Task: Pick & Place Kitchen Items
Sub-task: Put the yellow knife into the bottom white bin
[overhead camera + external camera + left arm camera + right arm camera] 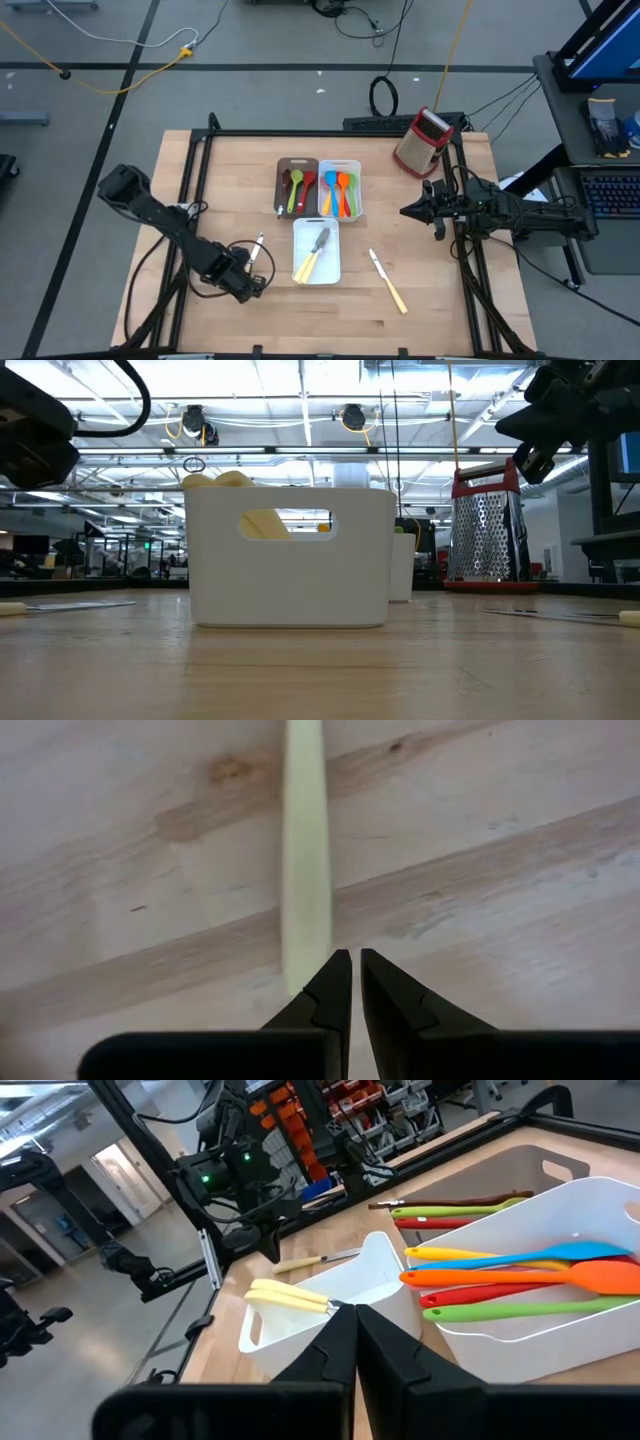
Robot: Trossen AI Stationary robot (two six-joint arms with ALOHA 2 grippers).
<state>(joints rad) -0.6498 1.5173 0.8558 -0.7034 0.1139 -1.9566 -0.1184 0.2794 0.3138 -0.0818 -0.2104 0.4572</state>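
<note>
A robot's left end effector (256, 283) hovered low over the pale wooden tabletop (430, 300), its dark fingers (330, 990) nearly pressed together and gripping nothing, their tips just beside the butt of a cream-handled knife (257, 248) lying flat on the boards. The step in hand appeared to be the pick-up of that knife: the handle ran straight ahead of the fingers in the left wrist view, slim, smooth and rounded against the knotted grain. The next move would likely call for the fingers to part, straddle the handle and close across its narrow width before any lift.

The right end effector (408, 211) waited clenched and empty above the tabletop's right side, near a red-and-metal box grater (420, 142). At the centre sat three bins. A small white plastic bin (334, 268) already held two cream-handled knives (313, 256); behind it, another white bin (356, 200) carried glossy orange, blue, red and green spoons and spatulas (340, 192), and a dark-brown bin (283, 166) held red, green and brown utensils (297, 189). A second loose knife (387, 281), metal blade and cream handle, lay on the boards between the small bin and the right edge, well apart from both arms.
</note>
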